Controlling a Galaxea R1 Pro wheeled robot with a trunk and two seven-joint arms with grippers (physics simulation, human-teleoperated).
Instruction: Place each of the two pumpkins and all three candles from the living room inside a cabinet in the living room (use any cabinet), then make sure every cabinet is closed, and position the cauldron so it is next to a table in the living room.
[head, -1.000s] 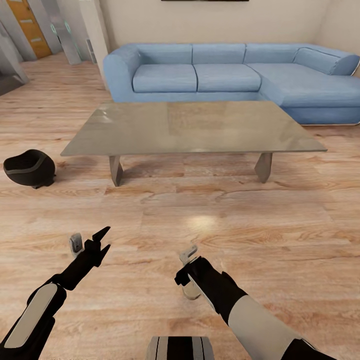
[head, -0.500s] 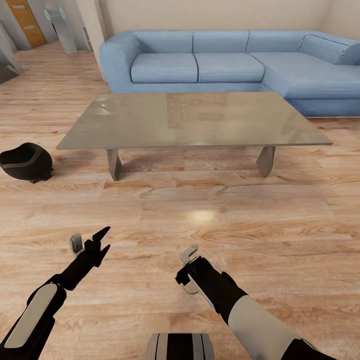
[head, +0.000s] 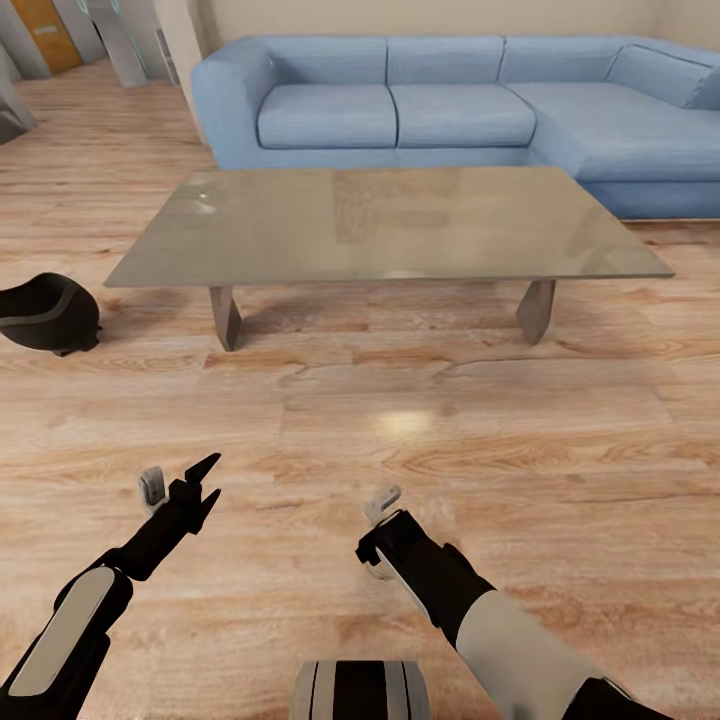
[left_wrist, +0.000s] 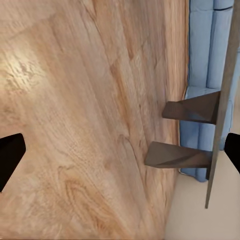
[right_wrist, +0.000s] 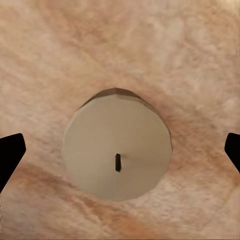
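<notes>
A cream candle (right_wrist: 117, 150) with a short dark wick stands upright on the wood floor, seen end-on in the right wrist view. My right gripper (head: 377, 532) hangs open just above it, fingers wide to either side and not touching. A sliver of the candle (head: 376, 571) peeks out under that hand in the head view. The black cauldron (head: 45, 314) sits on the floor off the left end of the grey table (head: 385, 222). Low over bare floor, my left gripper (head: 180, 480) is open and holds nothing. The pumpkins and the cabinet are out of view.
A blue corner sofa (head: 450, 100) runs behind the table and along the right. The table's legs (left_wrist: 187, 132) and the sofa base appear in the left wrist view. Open plank floor (head: 450, 430) lies between me and the table. A doorway area (head: 60, 35) is far left.
The whole picture has shifted: table and sofa sit higher and look larger, and the cauldron is nearer the left edge, so the camera moved. Both arms keep nearly the same pose.
</notes>
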